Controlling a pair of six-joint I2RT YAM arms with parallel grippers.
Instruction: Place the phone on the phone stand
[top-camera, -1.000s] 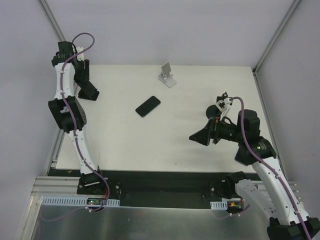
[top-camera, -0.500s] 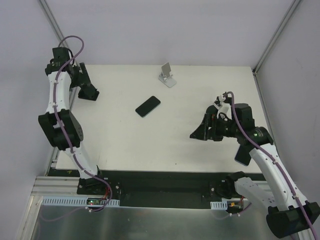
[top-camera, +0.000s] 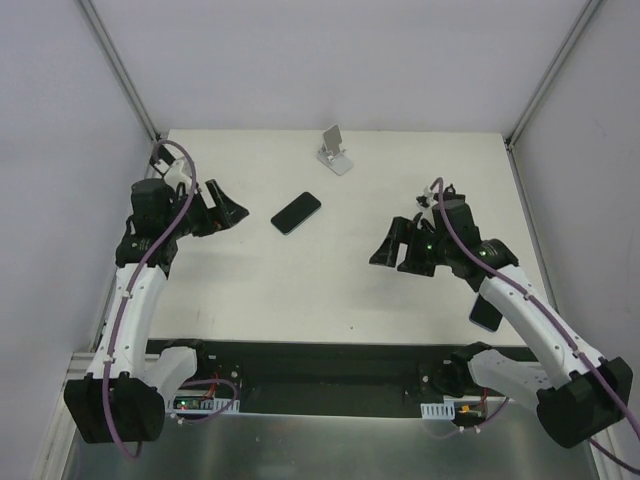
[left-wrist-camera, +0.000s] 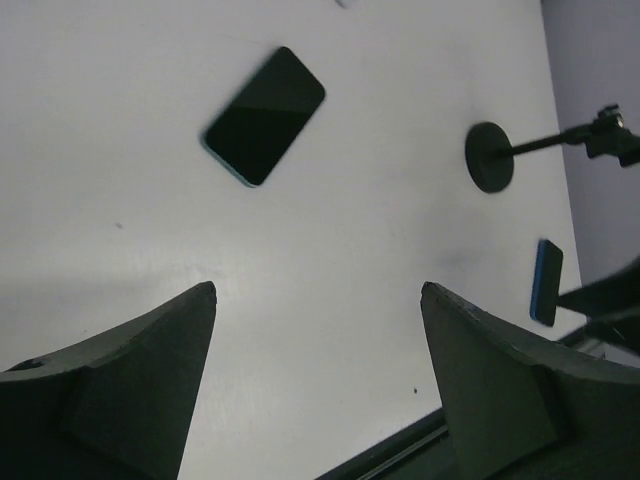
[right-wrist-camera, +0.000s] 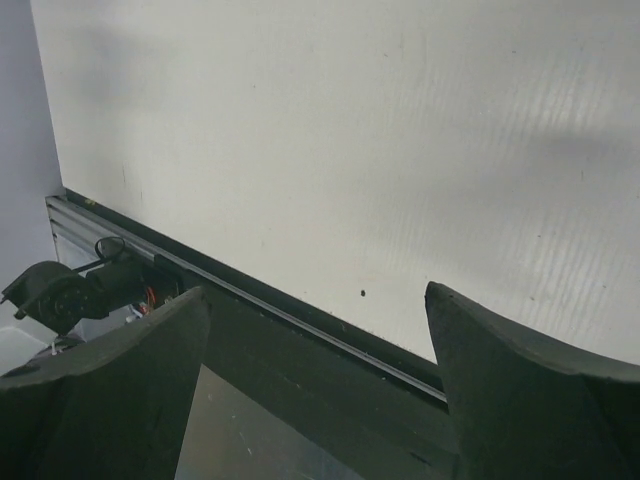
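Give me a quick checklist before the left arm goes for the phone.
1. The phone lies flat on the table, nothing touching it: ok.
2. The phone stand is upright and empty: ok.
3. The left gripper is open and empty: ok.
4. The left gripper is over the phone: not ok, the phone lies ahead of its fingers.
5. The right gripper is open, away from the phone: ok.

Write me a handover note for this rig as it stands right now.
Left hand: open, empty, above the table, close to the phone.
Right hand: open, empty, over bare table.
The phone lies flat, screen dark, apart from the phone stand at the far edge.
Done: nothing yet.
Left to do: grasp the phone and set it on the phone stand.
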